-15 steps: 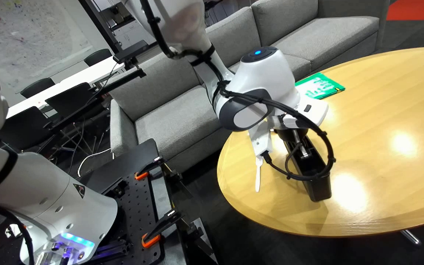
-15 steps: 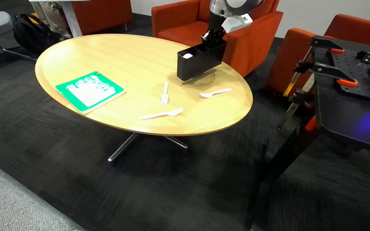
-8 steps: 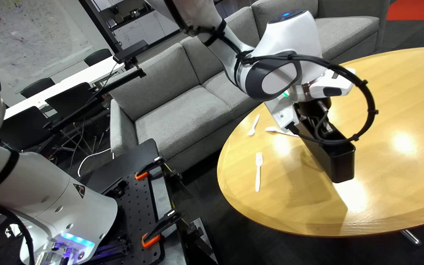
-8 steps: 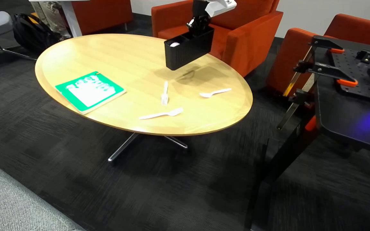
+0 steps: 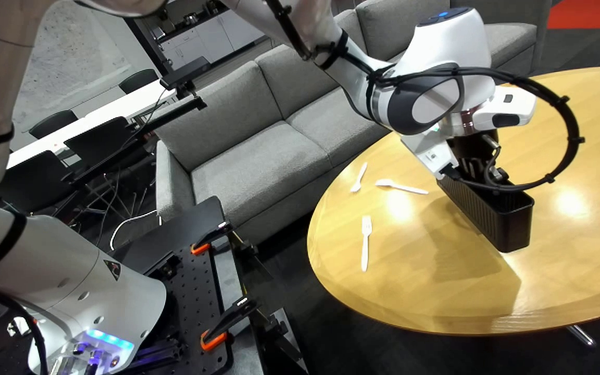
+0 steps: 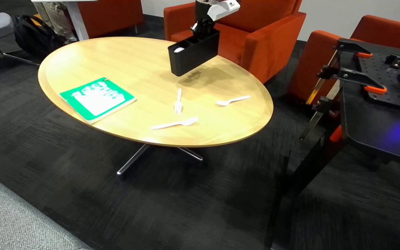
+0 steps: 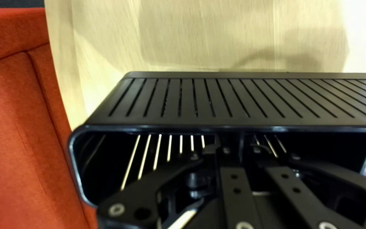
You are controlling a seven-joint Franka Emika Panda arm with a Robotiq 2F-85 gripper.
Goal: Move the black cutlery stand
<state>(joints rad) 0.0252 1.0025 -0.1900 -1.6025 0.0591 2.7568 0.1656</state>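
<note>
The black cutlery stand [image 6: 193,58] is a long, narrow, ribbed box with compartments. It hangs above the table, and its shadow lies apart below it in both exterior views [image 5: 479,214]. My gripper [image 6: 203,30] reaches down into the stand from above. In the wrist view the gripper [image 7: 240,149] has its fingers on either side of an inner divider of the stand [image 7: 233,100], with only a narrow gap between them. The grip point itself is dark and partly hidden. A white thing [image 6: 179,50] shows inside the end compartment.
A white fork [image 6: 178,102] and two other white cutlery pieces [image 6: 175,123] [image 6: 233,100] lie on the oval wooden table [image 6: 123,59]. A flat green book or card [image 6: 97,99] lies near its edge. A red armchair [image 6: 236,40] and grey sofa [image 5: 258,166] stand close by.
The stand has risen off the table in my gripper and moved left in an exterior view, towards the table's middle. Its shadow has separated from it. The loose cutlery has not moved.
</note>
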